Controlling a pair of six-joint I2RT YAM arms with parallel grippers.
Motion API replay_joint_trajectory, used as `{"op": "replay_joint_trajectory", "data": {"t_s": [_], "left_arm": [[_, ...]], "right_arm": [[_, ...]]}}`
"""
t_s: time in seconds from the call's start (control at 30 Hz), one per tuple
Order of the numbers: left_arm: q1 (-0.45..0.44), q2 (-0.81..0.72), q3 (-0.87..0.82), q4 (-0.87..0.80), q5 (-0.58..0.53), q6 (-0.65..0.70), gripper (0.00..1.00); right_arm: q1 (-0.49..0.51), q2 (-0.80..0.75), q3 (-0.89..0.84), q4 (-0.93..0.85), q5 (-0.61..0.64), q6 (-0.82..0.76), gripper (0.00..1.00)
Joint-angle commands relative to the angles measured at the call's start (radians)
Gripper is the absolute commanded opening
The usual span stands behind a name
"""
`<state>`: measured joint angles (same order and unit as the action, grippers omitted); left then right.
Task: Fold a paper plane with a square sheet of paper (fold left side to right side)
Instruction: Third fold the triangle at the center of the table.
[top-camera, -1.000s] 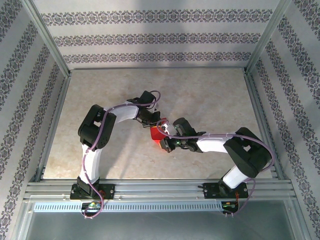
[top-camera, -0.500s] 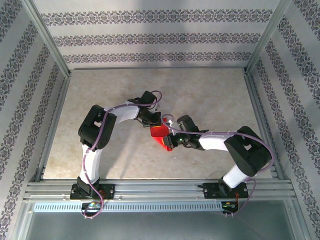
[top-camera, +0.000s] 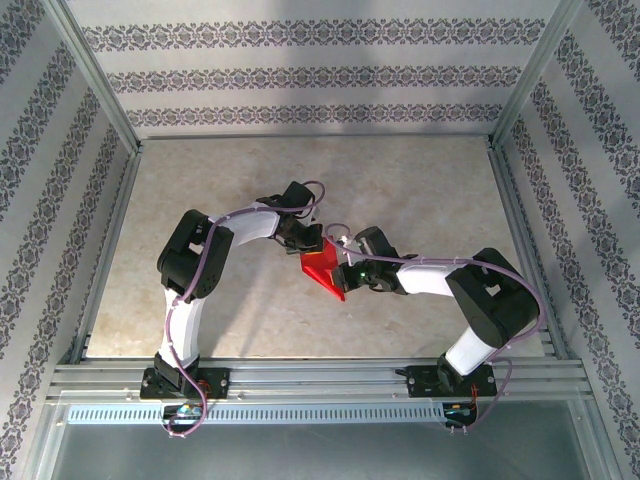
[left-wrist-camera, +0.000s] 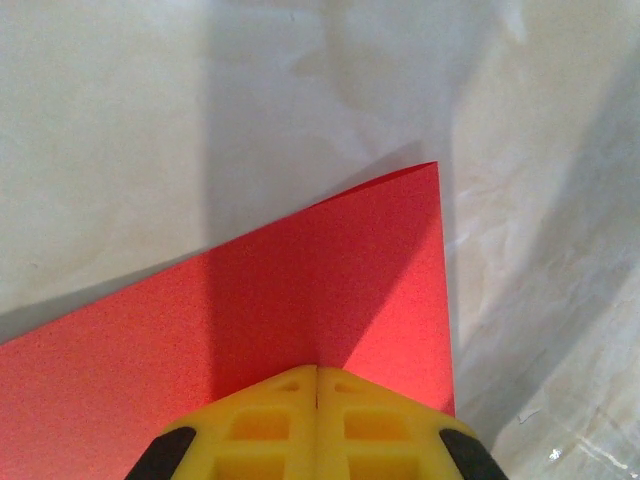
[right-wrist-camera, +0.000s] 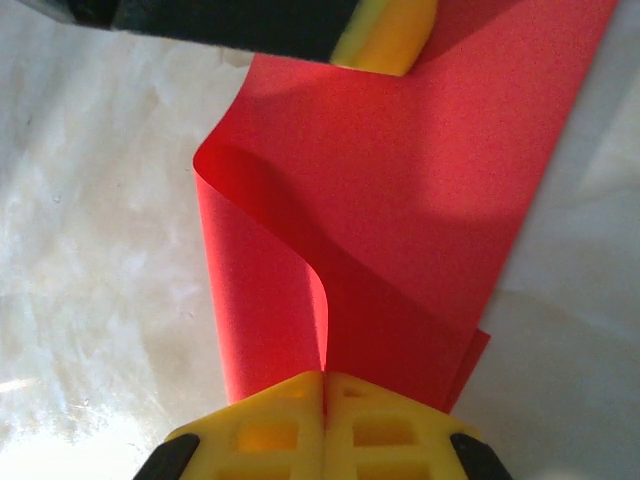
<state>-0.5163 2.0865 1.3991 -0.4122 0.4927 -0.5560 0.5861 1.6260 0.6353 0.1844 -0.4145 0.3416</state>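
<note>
The square sheet of paper (top-camera: 322, 268), bright red, lies partly folded at the table's middle between both grippers. My left gripper (top-camera: 309, 244) is shut, its yellow tips (left-wrist-camera: 317, 368) resting on the flat sheet (left-wrist-camera: 330, 270) near one corner. My right gripper (top-camera: 347, 273) is shut on a lifted flap of the sheet (right-wrist-camera: 400, 200). That flap curls up from the table into the closed jaws (right-wrist-camera: 324, 376). In the right wrist view a yellow finger (right-wrist-camera: 385, 35) of the left gripper presses on the sheet's far end.
The marble-patterned table (top-camera: 200, 200) is boxed in by aluminium frame posts and patterned walls. A metal rail (top-camera: 320, 380) carrying both arm bases runs along the near edge. Cables loop over both arms.
The right gripper has turned and shifted slightly back and right with the flap, uncovering more of the red sheet. The left arm has stayed in place.
</note>
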Motion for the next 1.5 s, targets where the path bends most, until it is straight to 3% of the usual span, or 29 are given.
{"op": "replay_joint_trajectory", "data": {"t_s": [0.0,1.2,1.47], "left_arm": [[-0.014,0.055,-0.002,-0.076,-0.062,0.026,0.01],[-0.017,0.057,0.004,-0.076,-0.062,0.025,0.0],[-0.012,0.035,0.044,-0.092,-0.085,0.032,0.13]], "right_arm": [[-0.012,0.003,0.023,-0.02,0.031,-0.014,0.0],[-0.017,0.074,0.05,-0.029,0.033,-0.027,0.0],[-0.012,0.104,0.035,-0.046,0.037,-0.025,0.0]]}}
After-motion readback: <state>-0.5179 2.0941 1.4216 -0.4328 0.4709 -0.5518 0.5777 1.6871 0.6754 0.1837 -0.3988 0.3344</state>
